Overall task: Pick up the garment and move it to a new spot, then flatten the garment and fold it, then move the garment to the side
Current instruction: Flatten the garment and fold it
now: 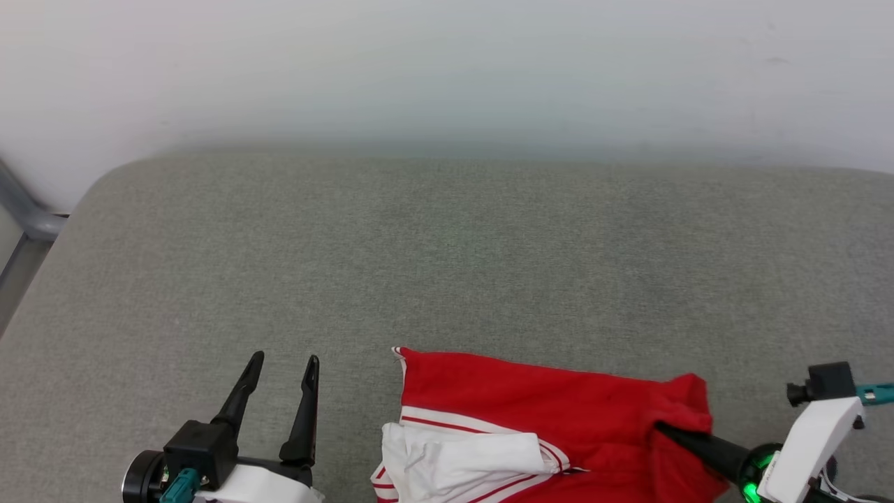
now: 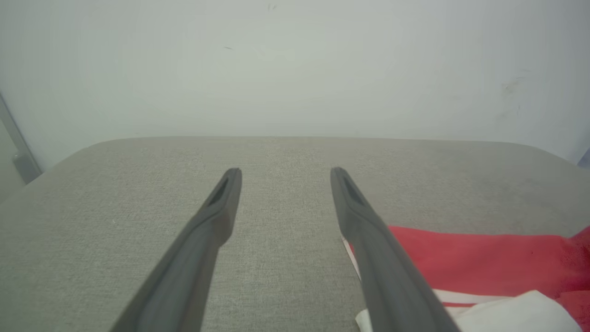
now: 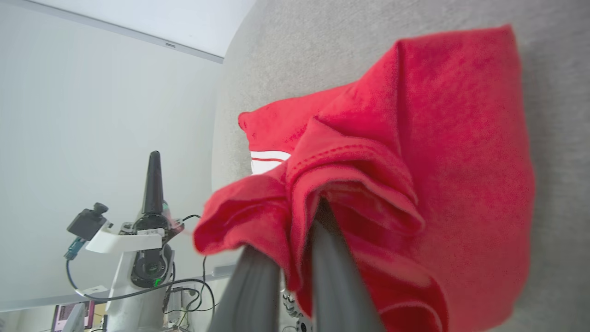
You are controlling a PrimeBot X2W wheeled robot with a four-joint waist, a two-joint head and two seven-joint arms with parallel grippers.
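The garment (image 1: 531, 412) is a red T-shirt with a white sleeve and red-and-white stripe trim, lying bunched at the front edge of the grey cushion (image 1: 447, 265). My right gripper (image 1: 663, 429) comes in from the lower right and is shut on the garment's red right edge; in the right wrist view the red fabric (image 3: 415, 161) folds over and between the two fingers (image 3: 332, 258). My left gripper (image 1: 283, 363) stands open to the left of the garment, apart from it. In the left wrist view its fingers (image 2: 216, 207) frame bare cushion, with the garment (image 2: 484, 258) at the right.
A pale wall (image 1: 447, 70) rises behind the cushion. The cushion's rounded left corner (image 1: 91, 195) drops off beside a grey metal frame (image 1: 28, 216). The cushion stretches bare beyond and to the left of the garment.
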